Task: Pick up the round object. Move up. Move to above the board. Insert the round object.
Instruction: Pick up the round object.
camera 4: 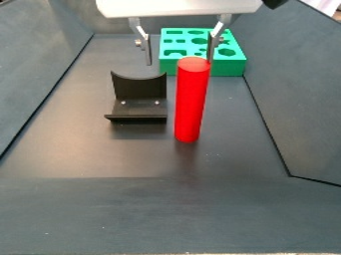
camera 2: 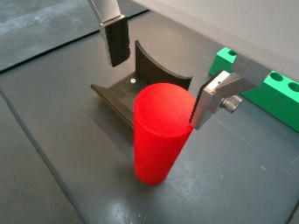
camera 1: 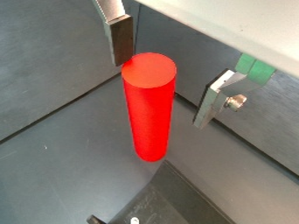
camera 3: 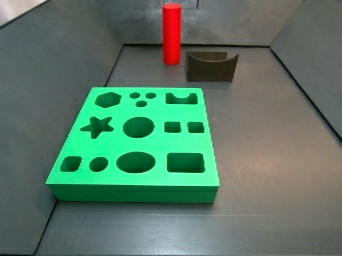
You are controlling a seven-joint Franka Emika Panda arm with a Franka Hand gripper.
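Note:
The round object [camera 1: 149, 109], a bright-red smooth cylinder, stands upright on the dark floor in both wrist views [camera 2: 156, 140] and both side views [camera 3: 171, 35] [camera 4: 192, 100]. My gripper [camera 1: 163, 83] hangs open just over its top, one finger [camera 1: 121, 39] on each side and neither touching it. In a side view the gripper [camera 4: 176, 47] sits under the white wrist body, behind the cylinder's top. The board [camera 3: 134, 145], a thick green block with many cut-out holes, lies flat some way from the cylinder; only its edge [camera 2: 275, 98] shows in a wrist view.
A dark olive-brown block with a curved notch [camera 4: 138, 95] stands right beside the cylinder, also seen close behind it in a wrist view [camera 2: 131, 83]. Grey walls [camera 3: 301, 90] enclose the dark floor on the sides.

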